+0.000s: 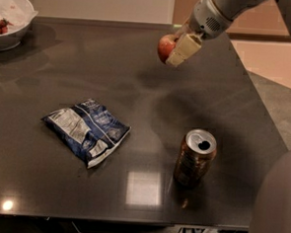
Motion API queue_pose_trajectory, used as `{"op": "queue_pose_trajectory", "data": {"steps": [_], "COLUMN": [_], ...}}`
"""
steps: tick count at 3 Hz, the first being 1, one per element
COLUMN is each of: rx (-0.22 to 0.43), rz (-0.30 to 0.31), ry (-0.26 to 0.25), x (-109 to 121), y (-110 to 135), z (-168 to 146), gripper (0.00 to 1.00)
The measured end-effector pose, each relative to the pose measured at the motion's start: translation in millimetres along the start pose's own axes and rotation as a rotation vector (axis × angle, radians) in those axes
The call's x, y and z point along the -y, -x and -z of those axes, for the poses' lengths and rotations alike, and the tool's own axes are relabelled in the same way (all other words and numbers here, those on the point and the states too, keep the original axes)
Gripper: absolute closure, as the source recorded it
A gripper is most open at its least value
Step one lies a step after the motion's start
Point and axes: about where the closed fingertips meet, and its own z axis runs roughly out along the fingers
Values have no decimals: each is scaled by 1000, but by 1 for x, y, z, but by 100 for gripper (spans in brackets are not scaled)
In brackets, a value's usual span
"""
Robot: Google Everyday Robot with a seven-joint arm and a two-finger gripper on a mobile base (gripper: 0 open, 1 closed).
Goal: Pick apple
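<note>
Claw: positioned over the far right part of the worktop, at the end of the arm entering from the upper right. Its pale fingers are closed around the apple, pinching it from the right side as seen here.

Apple: red, round, held in the claw and off the worktop surface. A soft shadow lies on the dark surface just below and in front of it. No contact between apple and worktop is visible.

Other items on the worktop:
- Blue and white snack bag, lying flat, crumpled, left of centre and well apart from the claw.
- Gold drink can, upright, opened top showing, near the front edge on the right, well apart from the apple.
- White bowl at the far left corner, holding small dark red berries.
</note>
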Motion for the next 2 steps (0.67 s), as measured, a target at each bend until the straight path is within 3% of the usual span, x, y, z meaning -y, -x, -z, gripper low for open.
{"op": "queue_pose_trajectory", "data": {"steps": [2], "rx": [28], "rz": [90], "ry": [-36], "x": [-8], "y": [22], "z": [33], "gripper": [100]}}
